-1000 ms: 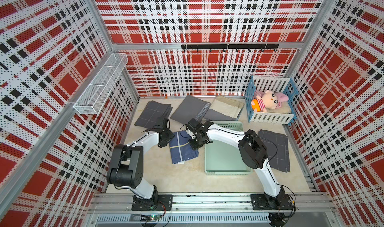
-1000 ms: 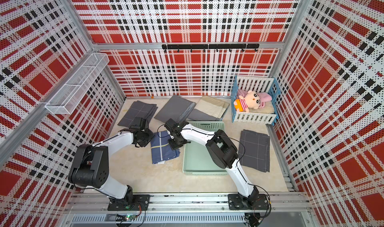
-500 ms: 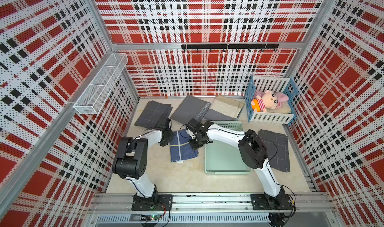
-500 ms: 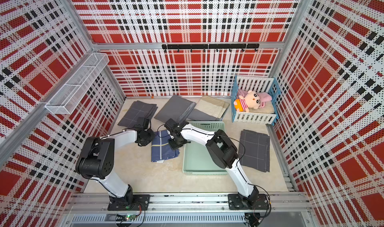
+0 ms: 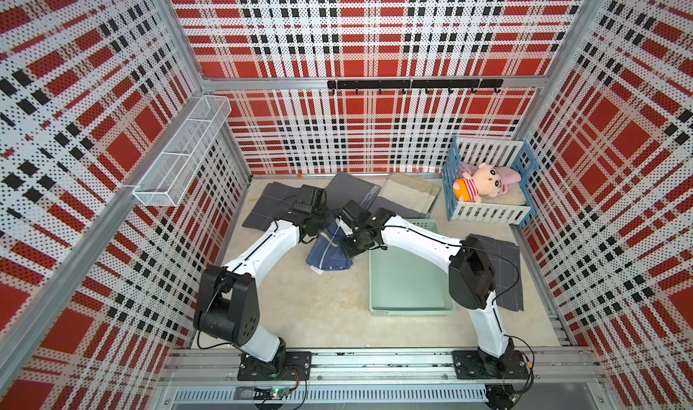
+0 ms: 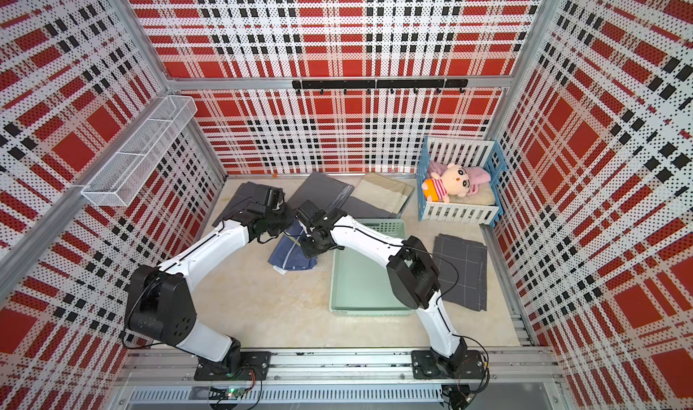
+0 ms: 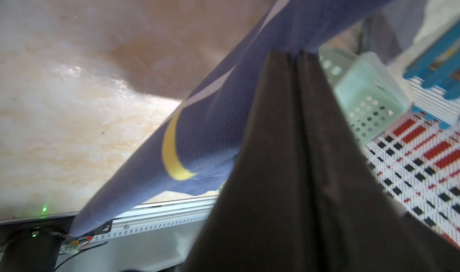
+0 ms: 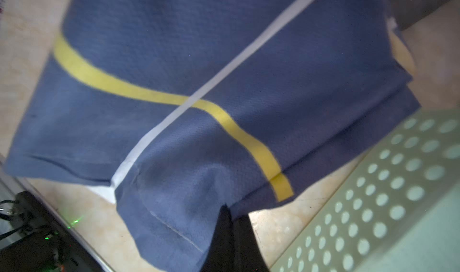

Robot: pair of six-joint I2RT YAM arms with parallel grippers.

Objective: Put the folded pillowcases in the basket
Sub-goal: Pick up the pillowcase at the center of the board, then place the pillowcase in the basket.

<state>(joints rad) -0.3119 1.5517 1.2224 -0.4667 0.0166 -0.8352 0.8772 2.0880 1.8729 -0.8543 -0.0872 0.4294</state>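
Blue pillowcase (image 5: 330, 256) edge pinched by left fingers (image 7: 273, 146), right fingers (image 8: 221, 248); basket (image 5: 408, 284) just beside.

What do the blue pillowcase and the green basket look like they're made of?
The pillowcase looks like woven cloth, perhaps cotton or a blend: matte navy, fine textured weave, stitched hem, soft drape and creases. The basket looks like moulded plastic: pale mint green, smooth with a slight sheen, its wall pierced by even rows of round holes.
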